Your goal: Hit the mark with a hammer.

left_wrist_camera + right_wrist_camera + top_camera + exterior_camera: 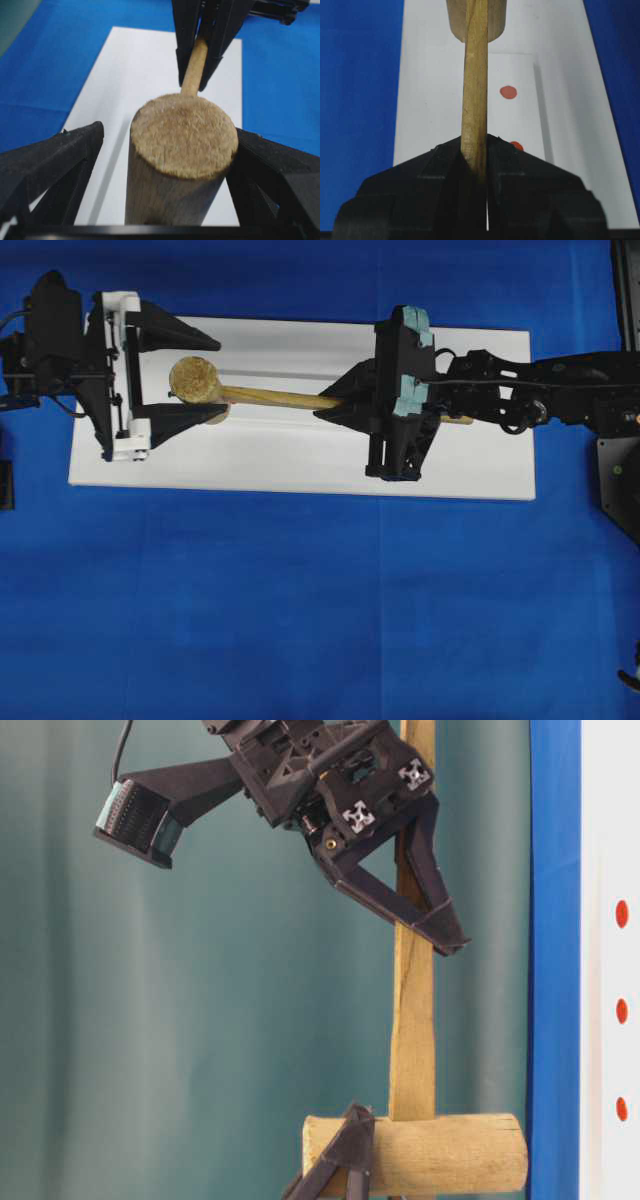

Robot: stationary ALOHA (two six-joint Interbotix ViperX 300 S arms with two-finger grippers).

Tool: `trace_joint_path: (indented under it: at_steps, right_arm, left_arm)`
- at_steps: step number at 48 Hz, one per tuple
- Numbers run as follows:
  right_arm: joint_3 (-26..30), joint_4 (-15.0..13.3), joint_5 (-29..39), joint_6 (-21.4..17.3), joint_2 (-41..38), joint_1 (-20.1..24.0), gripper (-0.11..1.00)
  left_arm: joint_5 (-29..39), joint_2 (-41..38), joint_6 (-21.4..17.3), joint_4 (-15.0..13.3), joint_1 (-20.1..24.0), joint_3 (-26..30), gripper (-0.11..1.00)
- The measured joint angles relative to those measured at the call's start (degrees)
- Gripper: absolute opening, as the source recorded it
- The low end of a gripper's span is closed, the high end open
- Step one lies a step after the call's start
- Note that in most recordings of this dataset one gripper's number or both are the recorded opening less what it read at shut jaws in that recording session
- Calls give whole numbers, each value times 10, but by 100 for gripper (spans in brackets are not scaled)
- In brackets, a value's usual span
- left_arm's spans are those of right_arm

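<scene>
The hammer (pixel 196 380), a light wooden mallet, stretches across the white board (pixel 300 460). My right gripper (pixel 335 405) is shut on its handle (pixel 475 75), seen as (pixel 475 145) in its own wrist view. The thick head (pixel 182 135) stands between the fingers of my open left gripper (pixel 167 135). One finger (pixel 260 165) lies close against the head and the other stands apart. From table level the head (pixel 440 1152) reaches almost to the board. A red mark (pixel 508 92) lies beside the handle. Another red mark (pixel 517 145) shows at my right gripper's edge.
Blue cloth (pixel 300 620) covers the table around the white board. Three red dots (pixel 621 913) line the board in the table-level view. A raised white strip (pixel 520 110) on the board carries the red marks.
</scene>
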State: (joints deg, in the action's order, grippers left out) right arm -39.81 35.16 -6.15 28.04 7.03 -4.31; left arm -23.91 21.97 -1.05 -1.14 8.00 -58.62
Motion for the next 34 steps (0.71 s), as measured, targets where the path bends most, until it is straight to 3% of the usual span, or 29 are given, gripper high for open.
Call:
trace_joint_path:
  at_steps: [9,18,34]
  right_arm:
    - [0,0,0,0,0,1,2]
    - [0,-2,1,0,0,0,2]
    - [0,-2,0,-1,0,4,2]
  left_arm:
    - [3,1,1,0,1,1,89]
    - [4,1,-5,0,-10,2,46]
    - [5,1,-3,1,-13,1,47]
